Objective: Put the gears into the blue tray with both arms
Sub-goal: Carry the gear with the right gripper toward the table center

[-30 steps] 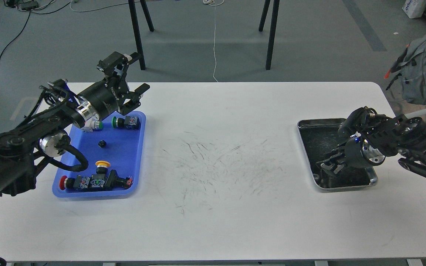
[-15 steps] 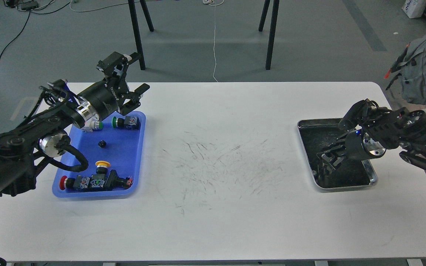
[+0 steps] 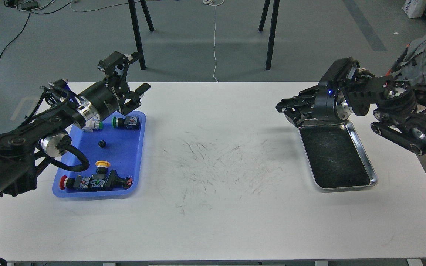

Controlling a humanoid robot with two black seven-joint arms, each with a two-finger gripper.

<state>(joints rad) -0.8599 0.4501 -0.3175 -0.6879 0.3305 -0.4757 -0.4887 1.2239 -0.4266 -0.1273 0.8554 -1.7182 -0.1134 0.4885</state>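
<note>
One tiny black gear (image 3: 102, 143) lies on the floor of the blue tray (image 3: 138, 155) at the table's left. My left gripper (image 3: 139, 97) hovers over the tray's far right corner, open with nothing between its fingers. My right gripper (image 3: 286, 110) hangs above the table just past the far left corner of the silver tray (image 3: 337, 155), pointing left. Its fingers are dark and closed, so I cannot tell whether a gear is between them. No other gear shows.
Push-button switches sit in the blue tray: green-capped ones (image 3: 125, 122) at the far end, a yellow-capped one (image 3: 102, 165) and a red-capped row (image 3: 91, 183) at the near end. Nothing shows on the silver tray's dark inside. Scuffed white tabletop (image 3: 216, 162) spans between the trays.
My right arm has risen out of the silver tray and swung up and left to the tray's far left corner. The left arm and the gear in the blue tray have not moved.
</note>
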